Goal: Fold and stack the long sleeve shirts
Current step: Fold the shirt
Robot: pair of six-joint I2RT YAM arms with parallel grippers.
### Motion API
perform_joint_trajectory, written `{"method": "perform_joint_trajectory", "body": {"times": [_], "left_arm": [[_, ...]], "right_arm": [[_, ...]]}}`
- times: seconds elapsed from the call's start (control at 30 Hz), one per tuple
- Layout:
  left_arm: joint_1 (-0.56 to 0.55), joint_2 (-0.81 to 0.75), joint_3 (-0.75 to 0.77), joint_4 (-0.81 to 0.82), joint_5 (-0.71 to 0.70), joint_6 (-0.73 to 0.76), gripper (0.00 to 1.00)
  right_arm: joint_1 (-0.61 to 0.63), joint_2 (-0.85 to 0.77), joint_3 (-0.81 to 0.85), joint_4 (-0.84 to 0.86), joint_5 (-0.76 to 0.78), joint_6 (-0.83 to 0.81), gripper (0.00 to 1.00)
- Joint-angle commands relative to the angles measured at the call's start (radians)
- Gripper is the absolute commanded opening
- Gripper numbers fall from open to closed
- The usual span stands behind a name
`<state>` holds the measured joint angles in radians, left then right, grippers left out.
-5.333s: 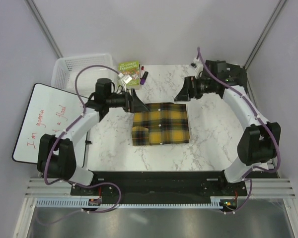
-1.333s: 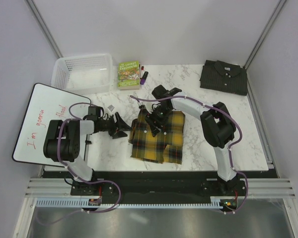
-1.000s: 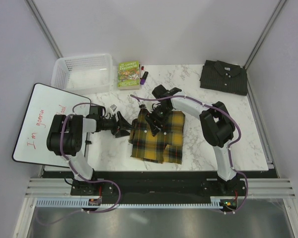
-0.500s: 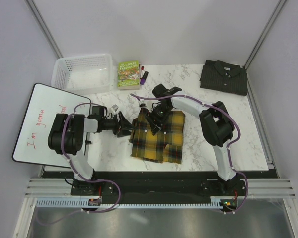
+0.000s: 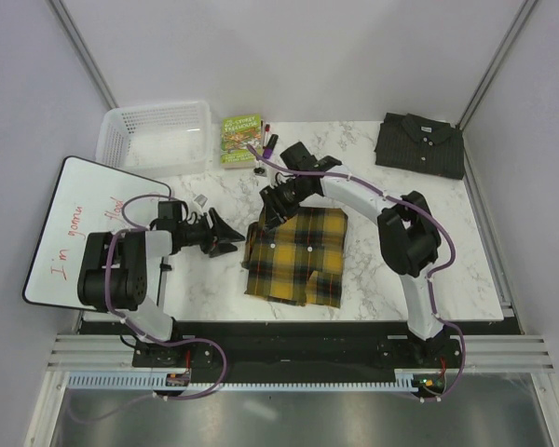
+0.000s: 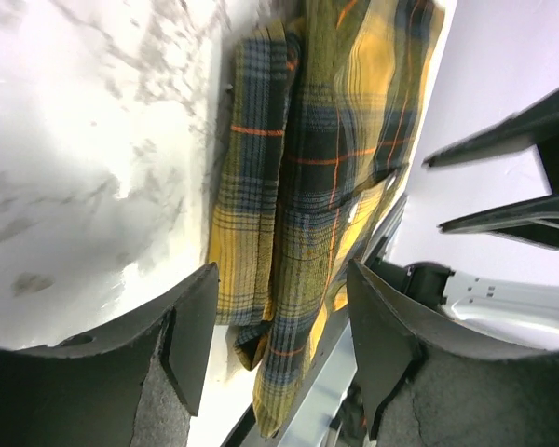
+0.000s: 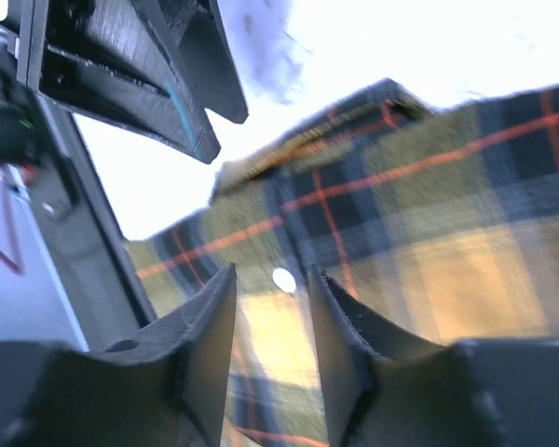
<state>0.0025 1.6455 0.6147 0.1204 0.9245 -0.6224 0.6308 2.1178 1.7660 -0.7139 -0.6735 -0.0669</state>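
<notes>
top external: plaid shirt (image 5: pixel 296 256) part-folded at centre of tabletop (image 5: pixel 391 244); grey shirt (image 5: pixel 419 144) folded at far right corner, likely the stack base.
left wrist: left gripper (image 6: pixel 279 270) jaws wide, empty, lined up on the plaid's left edge.
right wrist: right gripper (image 7: pixel 272 275) jaws narrowly parted, empty, over the plaid's far left corner.

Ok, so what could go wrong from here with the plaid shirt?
The left tool and right tool, both open, sit close together around the far left corner of the plaid shirt, so they might collide. The layers along that edge look loose and uneven, so a one-sided grab could undo the fold. The grey shirt lies at the far right corner, so stacking means a long carry.
</notes>
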Motion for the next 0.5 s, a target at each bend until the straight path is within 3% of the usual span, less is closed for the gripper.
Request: {"method": "perform_joint_trajectory", "body": {"times": [0.0, 0.33, 0.47], "left_arm": [[0.071, -0.072, -0.015, -0.053, 0.0, 0.056, 0.66], [0.108, -0.15, -0.07, -0.103, -0.006, 0.09, 0.7], [0.109, -0.15, -0.072, -0.102, -0.012, 0.095, 0.7]], "right_arm": [[0.043, 0.005, -0.017, 0.162, -0.051, 0.249, 0.38], [0.044, 0.162, 0.03, 0.258, -0.09, 0.464, 0.37], [0.044, 0.192, 0.038, 0.272, -0.072, 0.515, 0.41]]}}
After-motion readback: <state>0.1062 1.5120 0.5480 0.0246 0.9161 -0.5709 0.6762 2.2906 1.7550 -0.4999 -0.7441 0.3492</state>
